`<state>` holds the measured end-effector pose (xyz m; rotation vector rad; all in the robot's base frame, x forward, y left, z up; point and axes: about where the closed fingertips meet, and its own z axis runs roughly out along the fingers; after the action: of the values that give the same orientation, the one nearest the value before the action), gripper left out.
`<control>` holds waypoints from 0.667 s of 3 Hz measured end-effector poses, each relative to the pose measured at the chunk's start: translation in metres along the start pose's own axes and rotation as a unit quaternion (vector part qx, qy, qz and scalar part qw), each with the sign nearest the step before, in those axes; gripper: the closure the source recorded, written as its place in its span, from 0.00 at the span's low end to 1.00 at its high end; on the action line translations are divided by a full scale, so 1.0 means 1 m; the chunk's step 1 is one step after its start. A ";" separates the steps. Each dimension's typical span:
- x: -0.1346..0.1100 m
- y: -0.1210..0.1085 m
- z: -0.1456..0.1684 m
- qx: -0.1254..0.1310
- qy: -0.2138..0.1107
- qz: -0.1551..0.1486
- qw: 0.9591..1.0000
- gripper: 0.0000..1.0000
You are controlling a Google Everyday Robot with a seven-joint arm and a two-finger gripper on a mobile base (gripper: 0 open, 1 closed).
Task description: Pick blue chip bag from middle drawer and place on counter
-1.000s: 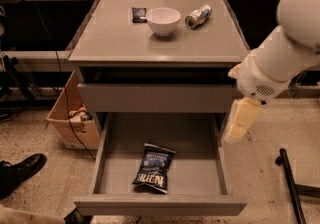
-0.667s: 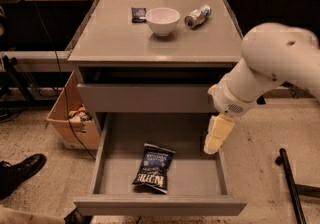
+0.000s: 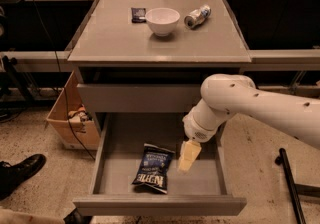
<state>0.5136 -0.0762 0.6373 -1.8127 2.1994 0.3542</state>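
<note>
Ungrasped so far; gripper (image 3: 188,160) just right of blue chip bag (image 3: 154,168) in middle drawer (image 3: 160,206) (grip: cannot tell). Remaining: lift onto counter (image 3: 120,38).

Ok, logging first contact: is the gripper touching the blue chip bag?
Apart. The camera view shows the gripper over the middle drawer, just right of the blue chip bag, with a strip of grey floor between them.

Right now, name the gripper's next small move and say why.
Probably ease the gripper sideways until it is over the blue chip bag, before any descent. The gripper hangs in the open middle drawer, beside the bag rather than above it. The bag lies on the drawer floor, not yet on the counter.
</note>
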 end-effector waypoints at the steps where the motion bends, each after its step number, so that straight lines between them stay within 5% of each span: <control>1: 0.000 0.000 0.000 0.000 0.000 0.000 1.000 0.00; 2: -0.009 0.001 0.038 -0.011 -0.023 0.014 1.000 0.00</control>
<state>0.5166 -0.0541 0.6053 -1.7678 2.1996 0.4241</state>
